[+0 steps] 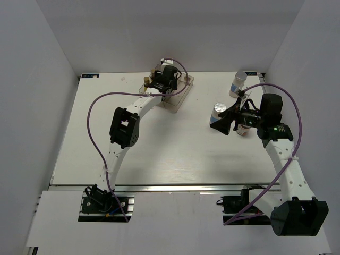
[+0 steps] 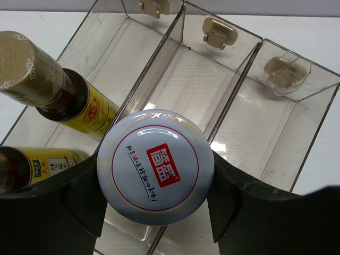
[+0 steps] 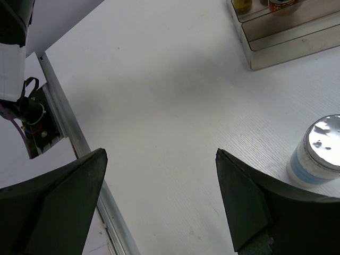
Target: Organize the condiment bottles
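My left gripper (image 2: 156, 196) is shut on a jar with a pale round lid bearing a red label (image 2: 155, 167), held over the clear three-compartment tray (image 2: 276, 133), above its middle compartment. The jar's body is hidden under its lid. Two slim yellow bottles (image 2: 85, 106) (image 2: 48, 162) stand in the left compartment. My right gripper (image 3: 160, 154) is open and empty above bare table; a white cylinder with a blue band (image 3: 317, 154) stands just right of it. From above, white cylinders (image 1: 218, 110) (image 1: 240, 81) stand near my right gripper (image 1: 223, 125).
The tray (image 1: 179, 100) sits at the table's far middle, with my left gripper (image 1: 162, 79) over it. A third white cylinder (image 1: 243, 129) is partly hidden behind my right wrist. The table's metal front rail (image 3: 69, 122) runs along the near edge.
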`<state>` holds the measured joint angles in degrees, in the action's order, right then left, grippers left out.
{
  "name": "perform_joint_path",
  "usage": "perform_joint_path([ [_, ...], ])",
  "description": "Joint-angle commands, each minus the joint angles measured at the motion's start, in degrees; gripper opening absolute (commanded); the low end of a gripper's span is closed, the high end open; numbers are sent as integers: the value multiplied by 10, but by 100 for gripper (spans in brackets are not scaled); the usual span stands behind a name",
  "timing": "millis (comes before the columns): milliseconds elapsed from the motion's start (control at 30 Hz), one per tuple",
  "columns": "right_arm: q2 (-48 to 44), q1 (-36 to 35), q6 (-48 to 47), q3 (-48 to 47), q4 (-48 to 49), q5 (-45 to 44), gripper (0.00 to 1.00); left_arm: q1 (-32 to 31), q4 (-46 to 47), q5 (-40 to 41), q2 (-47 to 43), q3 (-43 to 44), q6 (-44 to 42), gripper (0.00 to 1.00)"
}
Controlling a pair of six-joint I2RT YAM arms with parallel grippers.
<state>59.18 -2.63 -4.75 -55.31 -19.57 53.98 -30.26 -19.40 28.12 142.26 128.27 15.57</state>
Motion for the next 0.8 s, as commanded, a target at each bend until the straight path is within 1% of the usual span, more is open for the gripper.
perform_joint_path([
  [0, -6, 2, -4, -1, 13, 6, 88, 5, 31, -6, -25, 8, 3, 21],
  [33, -5, 2, -4, 0, 12, 5, 88, 6, 29, -8, -25, 8, 4, 33],
  [100, -5, 2, -4, -1, 12, 4, 88, 6, 24, -12, -24, 7, 5, 47],
  [167, -6, 2, -4, -1, 12, 4, 88, 6, 22, -14, -24, 6, 5, 55],
  [267, -6, 3, -4, 0, 13, 3, 88, 6, 16, -17, -25, 6, 3, 64],
  [533, -5, 2, -4, 1, 13, -3, 88, 6, 5, -29, -36, 6, -1, 81],
  [667, -4, 2, -5, 1, 13, -7, 88, 6, -3, -34, -52, 6, -6, 85],
  [767, -3, 2, -6, 2, 13, -11, 89, 6, -9, -38, -64, 6, -9, 85],
])
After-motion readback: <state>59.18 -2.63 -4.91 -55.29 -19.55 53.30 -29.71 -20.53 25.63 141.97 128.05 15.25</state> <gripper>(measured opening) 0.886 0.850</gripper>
